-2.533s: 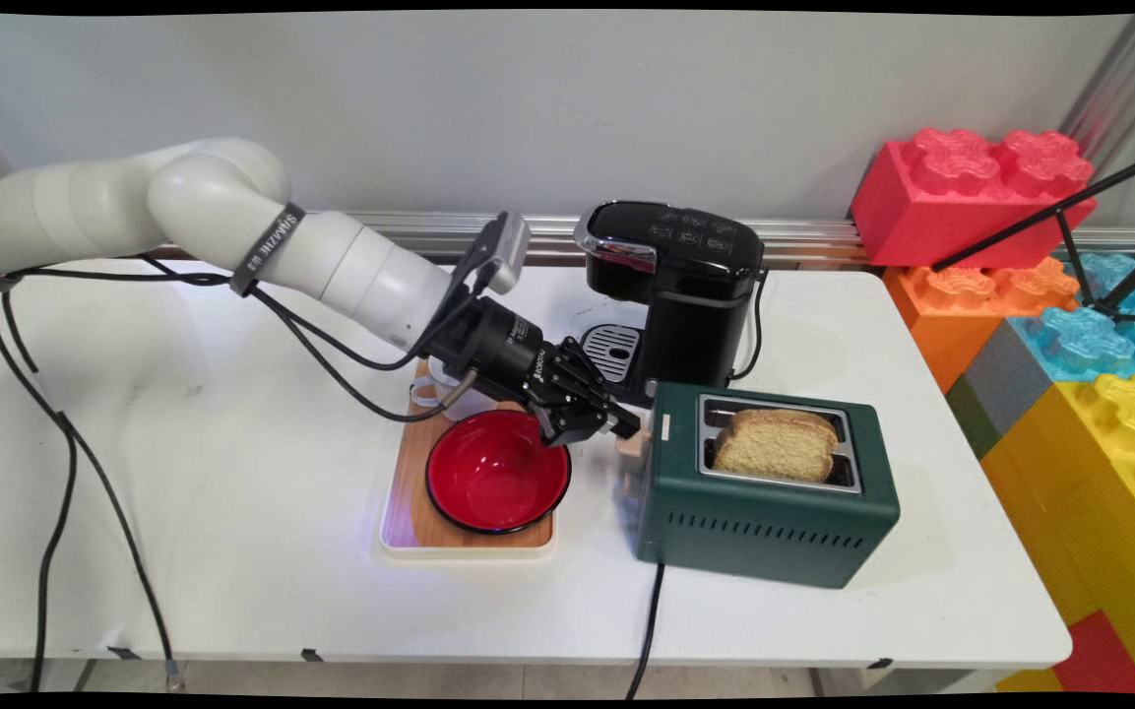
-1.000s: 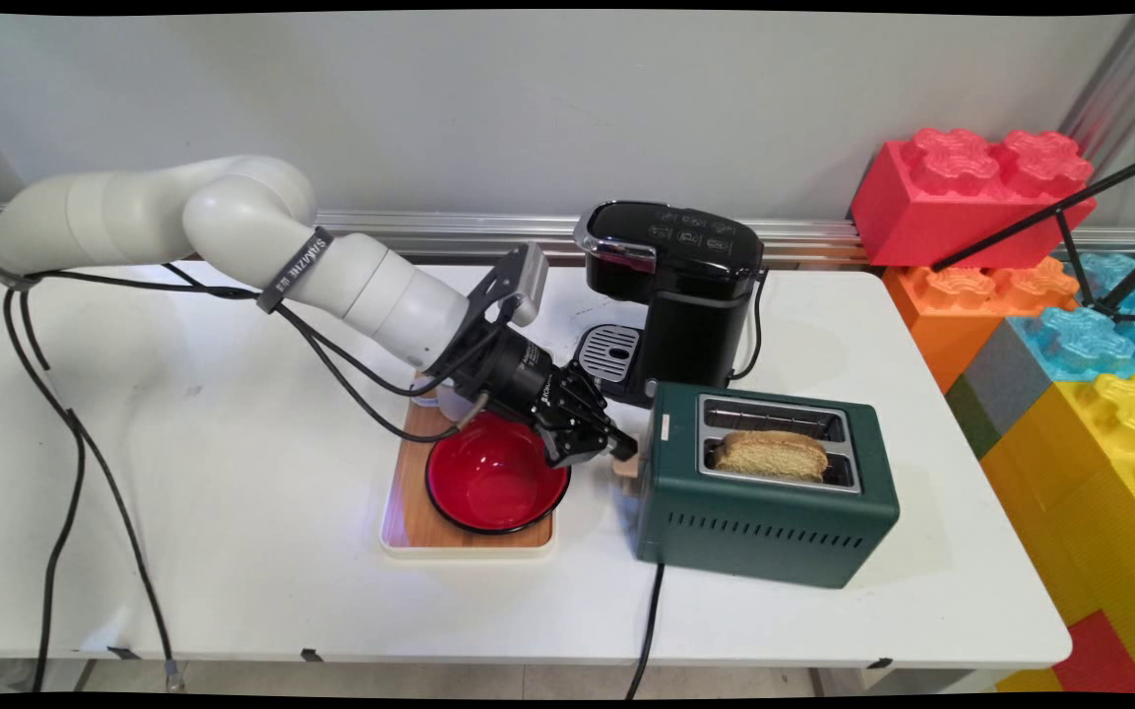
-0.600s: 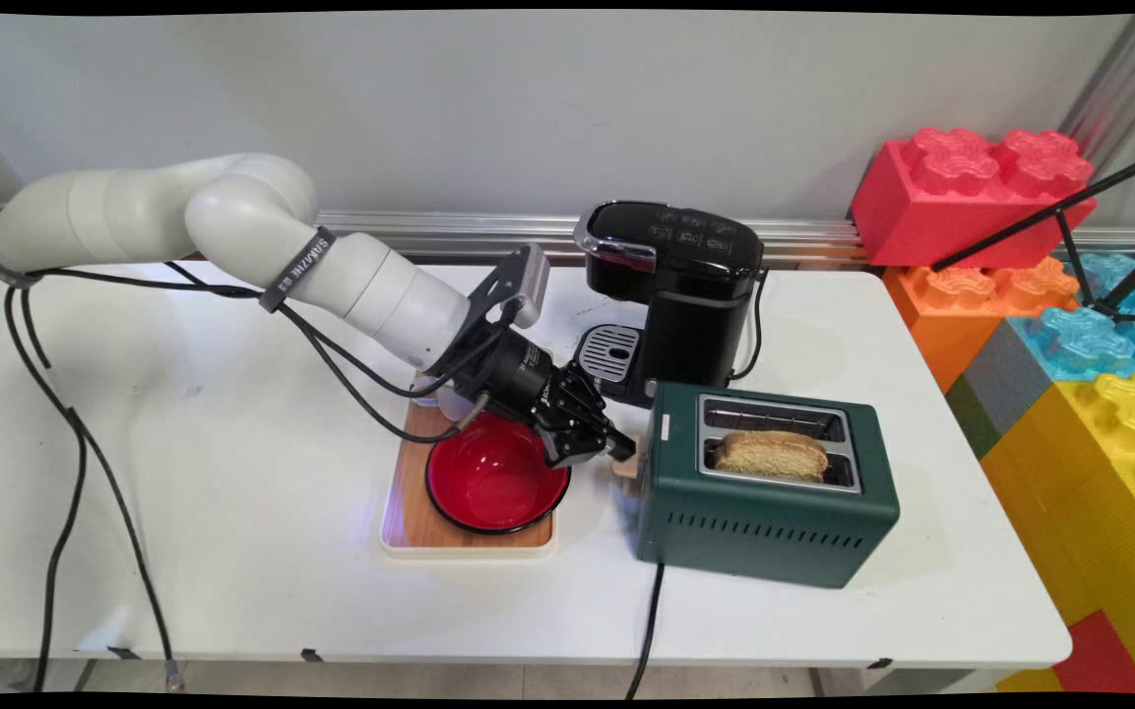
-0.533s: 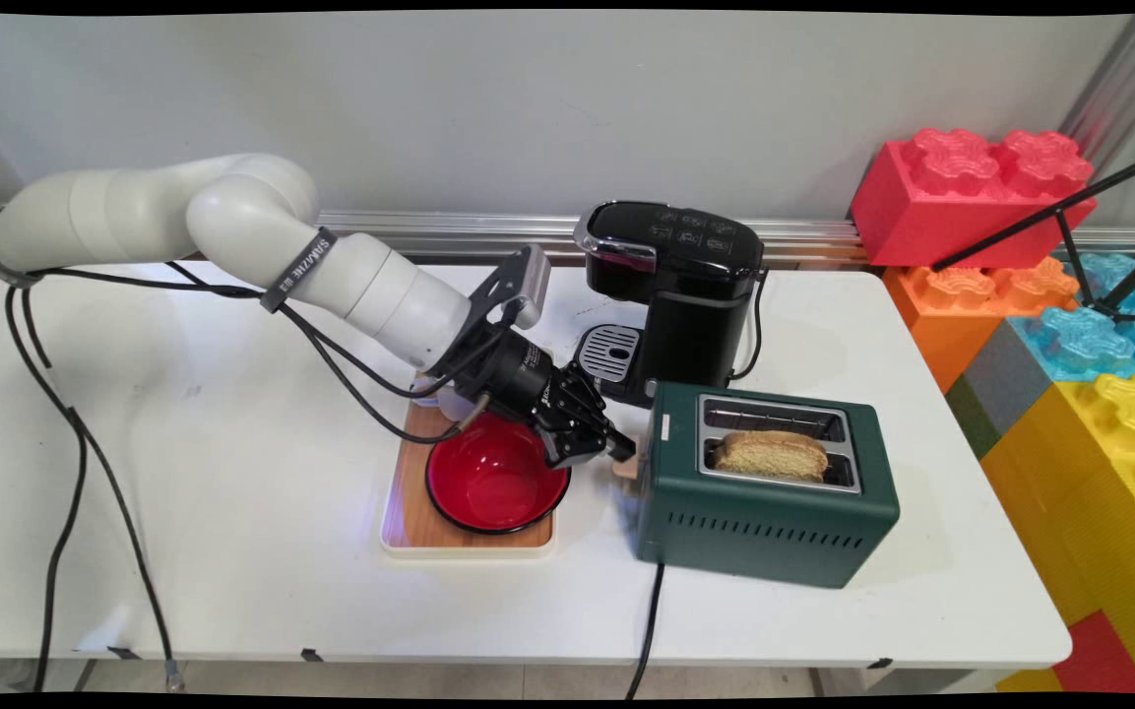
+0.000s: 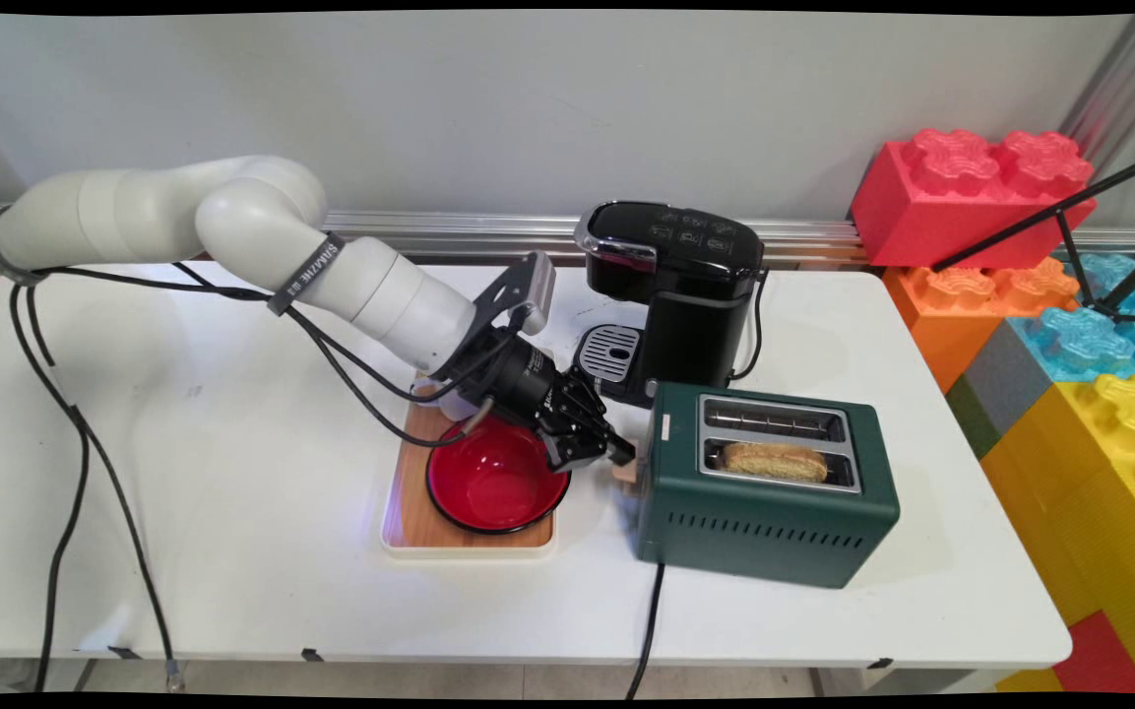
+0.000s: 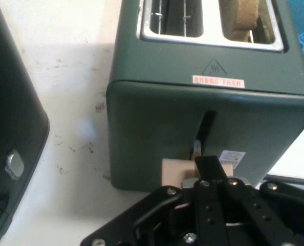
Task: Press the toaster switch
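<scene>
From above, the black two-finger gripper is pressed on the small cream lever at the end of the dark green metal toaster. A brown slice of bread is sunk low in the near slot. A shiny red bowl on a wooden tray is seen just left of the gripper, a black coffee machine beside it.

From the hand, the gripper is seen with its fingers together on the lever, low in the toaster's slit.

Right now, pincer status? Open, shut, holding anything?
Pincer: fingers together, pressing on the cream lever low on the green toaster's end; it grips nothing.
</scene>
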